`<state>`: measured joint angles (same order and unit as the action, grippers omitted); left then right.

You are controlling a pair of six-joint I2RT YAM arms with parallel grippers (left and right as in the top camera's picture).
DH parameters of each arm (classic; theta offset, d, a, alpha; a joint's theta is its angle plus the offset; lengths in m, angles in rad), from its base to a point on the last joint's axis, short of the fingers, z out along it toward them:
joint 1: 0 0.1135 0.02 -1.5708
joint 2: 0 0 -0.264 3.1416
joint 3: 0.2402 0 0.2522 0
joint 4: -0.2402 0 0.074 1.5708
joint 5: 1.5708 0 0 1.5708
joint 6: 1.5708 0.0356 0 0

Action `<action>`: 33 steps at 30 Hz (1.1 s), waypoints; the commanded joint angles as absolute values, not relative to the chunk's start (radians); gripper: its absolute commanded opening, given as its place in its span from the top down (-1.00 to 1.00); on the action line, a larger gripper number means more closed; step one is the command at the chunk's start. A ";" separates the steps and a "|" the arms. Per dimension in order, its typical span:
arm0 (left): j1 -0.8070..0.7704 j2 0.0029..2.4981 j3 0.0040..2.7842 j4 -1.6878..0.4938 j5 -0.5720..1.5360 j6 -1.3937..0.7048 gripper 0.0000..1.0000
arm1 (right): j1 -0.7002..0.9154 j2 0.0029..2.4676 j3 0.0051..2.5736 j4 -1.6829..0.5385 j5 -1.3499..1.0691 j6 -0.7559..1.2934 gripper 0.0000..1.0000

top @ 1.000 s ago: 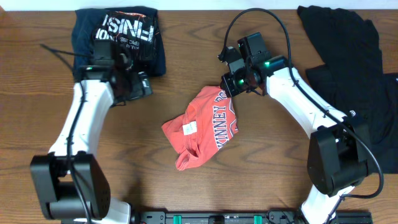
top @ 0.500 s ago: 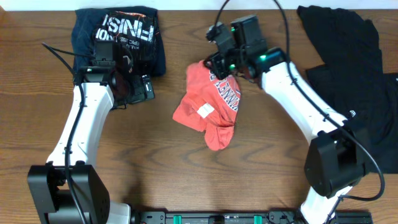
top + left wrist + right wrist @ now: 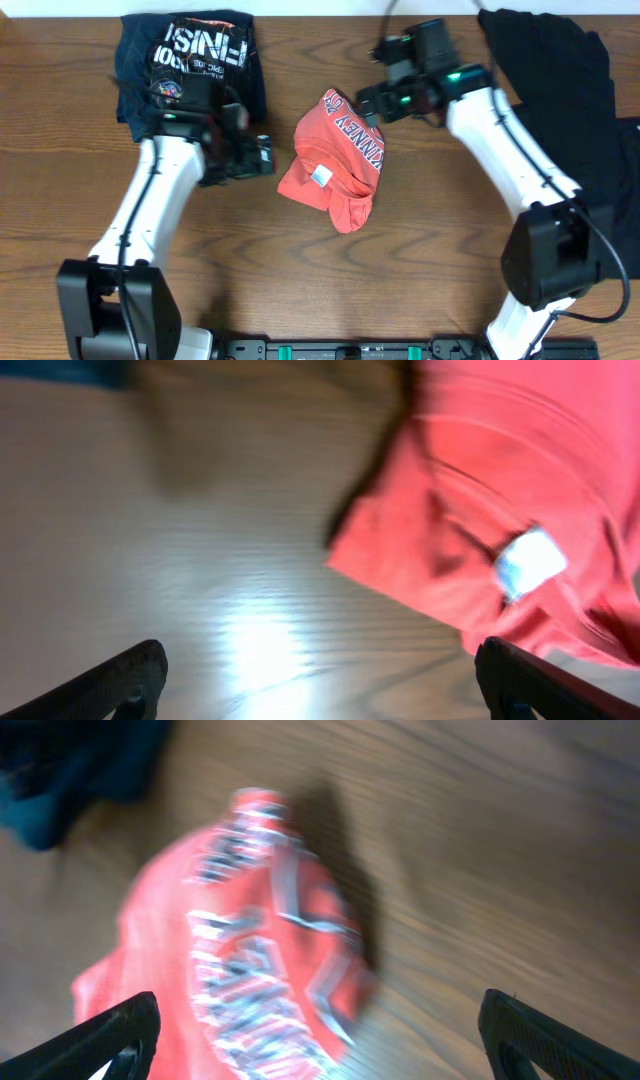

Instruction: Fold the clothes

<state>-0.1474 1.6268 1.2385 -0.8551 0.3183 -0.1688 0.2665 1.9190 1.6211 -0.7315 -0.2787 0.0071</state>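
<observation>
The clothes, a coral-red T-shirt (image 3: 335,160) with white lettering, lie crumpled on the table's middle, the small white neck tag (image 3: 320,176) facing up. My left gripper (image 3: 263,158) stands open just left of the shirt's edge, apart from it. In the left wrist view the shirt (image 3: 500,500) and its tag (image 3: 530,560) fill the upper right, ahead of the open left gripper (image 3: 325,675). My right gripper (image 3: 368,100) hovers open at the shirt's upper right corner, holding nothing. The blurred right wrist view shows the lettered shirt (image 3: 250,940) below the open right gripper (image 3: 320,1030).
A folded navy shirt (image 3: 190,50) with white print lies at the back left, behind the left arm. Black garments (image 3: 565,80) are spread over the right side of the wooden table (image 3: 430,260).
My right gripper has opened and let the red shirt drop onto the table, then drawn back to the right. The left arm has swung right, up to the shirt's edge.
</observation>
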 commanded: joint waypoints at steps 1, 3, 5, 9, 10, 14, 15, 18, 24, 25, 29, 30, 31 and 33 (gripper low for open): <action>-0.231 1.633 1.209 -0.793 0.347 -0.253 -0.98 | 0.172 1.890 1.640 -0.774 -0.265 0.093 -0.98; -0.268 1.646 1.198 -0.733 0.346 -0.356 -0.96 | 0.121 1.890 1.640 -0.804 -0.266 0.137 -0.99; -0.299 1.666 1.193 -0.682 0.320 -0.488 -0.96 | 0.072 1.890 1.640 -0.834 -0.266 0.171 -0.98; -0.331 1.724 1.193 -0.617 0.279 -0.651 -0.96 | 0.018 1.890 1.640 -0.879 -0.265 0.179 -0.99; -0.333 1.742 1.193 -0.608 0.279 -0.679 -0.96 | 0.009 1.890 1.640 -0.889 -0.265 0.179 -0.98; -0.334 1.819 1.193 -0.599 0.286 -0.766 -0.96 | -0.008 1.890 1.640 -0.913 -0.264 0.167 -0.99; -0.334 1.835 1.193 -0.595 0.304 -0.765 -0.96 | -0.009 1.890 1.640 -0.914 -0.260 0.167 -0.98; -0.339 1.879 1.193 -0.578 0.368 -0.765 -0.96 | -0.008 1.890 1.638 -0.916 -0.250 0.167 -0.98; -0.369 1.907 1.193 -0.557 0.382 -0.766 -0.96 | -0.008 1.890 1.630 -0.917 -0.250 0.163 -0.99; -0.373 1.907 1.193 -0.553 0.382 -0.766 -0.96 | -0.008 1.890 1.628 -0.917 -0.250 0.163 -0.98; -0.386 1.908 1.193 -0.547 0.382 -0.810 -0.96 | -0.008 1.890 1.623 -0.923 -0.250 0.159 -0.97; -0.390 1.909 1.193 -0.548 0.382 -0.832 -0.96 | -0.008 1.890 1.622 -0.925 -0.250 0.155 -0.99; -0.395 1.913 1.193 -0.548 0.383 -0.861 -0.96 | -0.008 1.890 1.622 -0.926 -0.249 0.151 -0.98; -0.406 1.924 1.193 -0.547 0.385 -0.926 -0.96 | -0.008 1.890 1.622 -0.928 -0.246 0.152 -0.98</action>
